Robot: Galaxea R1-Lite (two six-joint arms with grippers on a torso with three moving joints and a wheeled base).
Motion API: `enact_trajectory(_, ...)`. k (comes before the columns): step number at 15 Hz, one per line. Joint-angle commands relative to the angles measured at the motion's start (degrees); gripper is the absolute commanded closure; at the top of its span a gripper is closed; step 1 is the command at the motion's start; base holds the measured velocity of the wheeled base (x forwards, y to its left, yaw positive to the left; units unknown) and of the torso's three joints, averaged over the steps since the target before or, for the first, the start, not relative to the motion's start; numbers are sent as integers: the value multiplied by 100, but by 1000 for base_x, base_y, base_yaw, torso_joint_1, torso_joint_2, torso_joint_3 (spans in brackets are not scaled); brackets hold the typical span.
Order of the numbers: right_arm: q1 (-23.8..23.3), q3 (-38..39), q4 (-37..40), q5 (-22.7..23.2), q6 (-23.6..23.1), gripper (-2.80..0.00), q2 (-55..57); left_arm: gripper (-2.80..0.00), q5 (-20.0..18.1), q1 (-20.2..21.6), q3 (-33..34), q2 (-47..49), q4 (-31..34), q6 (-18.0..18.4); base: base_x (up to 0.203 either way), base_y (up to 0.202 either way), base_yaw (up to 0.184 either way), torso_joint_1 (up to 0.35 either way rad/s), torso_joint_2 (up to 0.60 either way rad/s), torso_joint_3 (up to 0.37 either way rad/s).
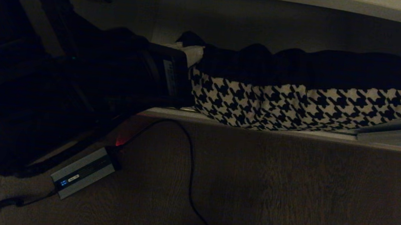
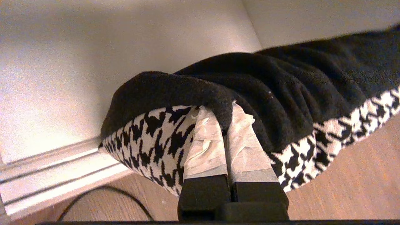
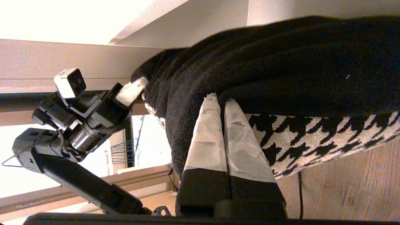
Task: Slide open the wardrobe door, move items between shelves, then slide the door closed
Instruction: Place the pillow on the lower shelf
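Cushion: we see the cushion (image 1: 307, 100) across the centre-right of the head view, lying along the front edge of the shelf (image 1: 171, 114), its houndstooth band overhanging toward the floor (image 1: 288, 192).
Left hand: our left hand (image 2: 223, 107), at the cushion's left end in the head view, is pinched shut on a fold of its dark fabric.
Right hand: our right hand (image 3: 220, 98) is likewise clamped on a dark fold at the other end.
Risk: we judge both grips shallow; soft fabric could slip out, and uneven lifting would let the cushion sag or twist.
Snag: the cable (image 1: 190, 169) on the floor, lower centre, could catch.
Room: open floor below; the wall (image 2: 93, 62) stands close at the left end.
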Motion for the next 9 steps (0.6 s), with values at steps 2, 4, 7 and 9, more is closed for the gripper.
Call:
enact_trajectory(2, 7, -37, -196, 35, 30, 0, 187, 0, 11, 66, 8, 158, -321, -9, 0, 0, 0, 0, 0, 0)
enact_trajectory(4, 8, -66, -274, 101, 27, 0, 292, 0, -4, 150, 12, 196, -348, -16, 0, 0, 0, 0, 0, 0)
enact_trajectory(7, 8, -163, -309, 120, 33, 0, 417, 0, -7, 181, 21, 242, -366, -16, 0, 0, 0, 0, 0, 0)
enact_trajectory(9, 8, -151, -309, 120, 33, 0, 417, 0, -16, 176, -23, 215, -348, -30, 0, 0, 0, 0, 0, 0)
